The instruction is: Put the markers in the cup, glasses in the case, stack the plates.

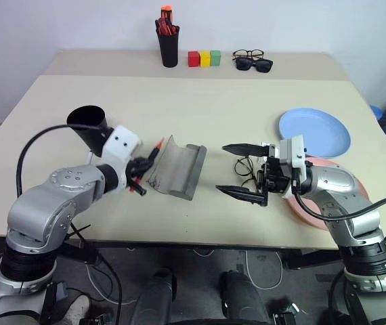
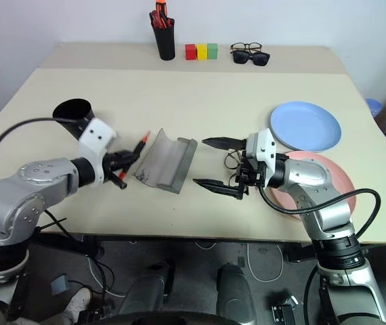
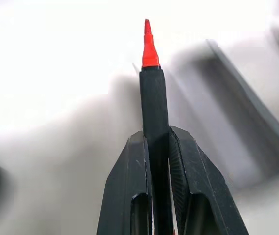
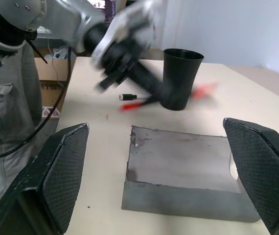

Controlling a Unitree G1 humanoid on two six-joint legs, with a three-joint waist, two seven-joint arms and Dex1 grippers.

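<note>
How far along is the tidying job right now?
Nothing looks finished. In hand: the left gripper is shut on the red marker with black barrel. Left: the black tapered cup awaits it, wire-rimmed glasses lie outside the open grey case, and blue plate and pink plate are unstacked.

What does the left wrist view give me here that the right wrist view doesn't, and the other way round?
Left wrist view: the left gripper shut on the red marker, its red tip pointing out past the fingers. Right wrist view: the black cup standing upright on the table, and the right gripper with its jaws wide open. Both: the open grey case and that marker.
</note>
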